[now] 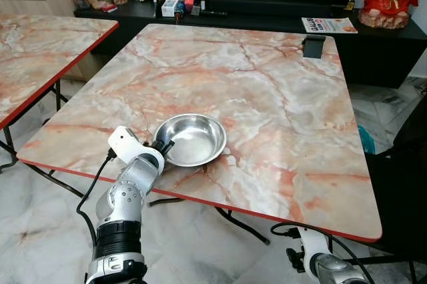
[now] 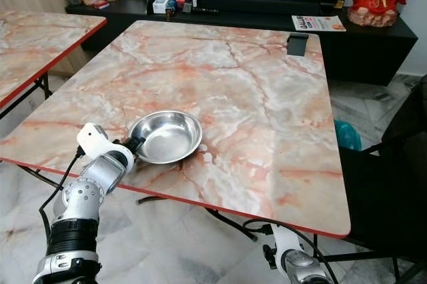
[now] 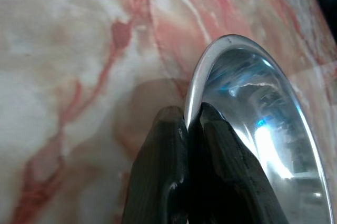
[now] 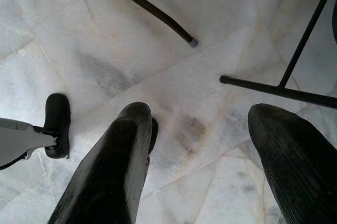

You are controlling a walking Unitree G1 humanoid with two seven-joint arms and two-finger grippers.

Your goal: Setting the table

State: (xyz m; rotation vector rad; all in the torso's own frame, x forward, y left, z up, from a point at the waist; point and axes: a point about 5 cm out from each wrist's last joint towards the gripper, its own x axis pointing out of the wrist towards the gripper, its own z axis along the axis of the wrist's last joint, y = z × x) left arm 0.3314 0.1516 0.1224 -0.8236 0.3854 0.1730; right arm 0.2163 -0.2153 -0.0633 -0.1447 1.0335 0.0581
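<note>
The left gripper pinches the steel bowl's rim near the table's front edge, likely to position it; the right gripper hangs wide open.

We see broad bare marble table in the frame's centre and right, the steel bowl blocking lower left, a black clip at the upper-right edge.
</note>
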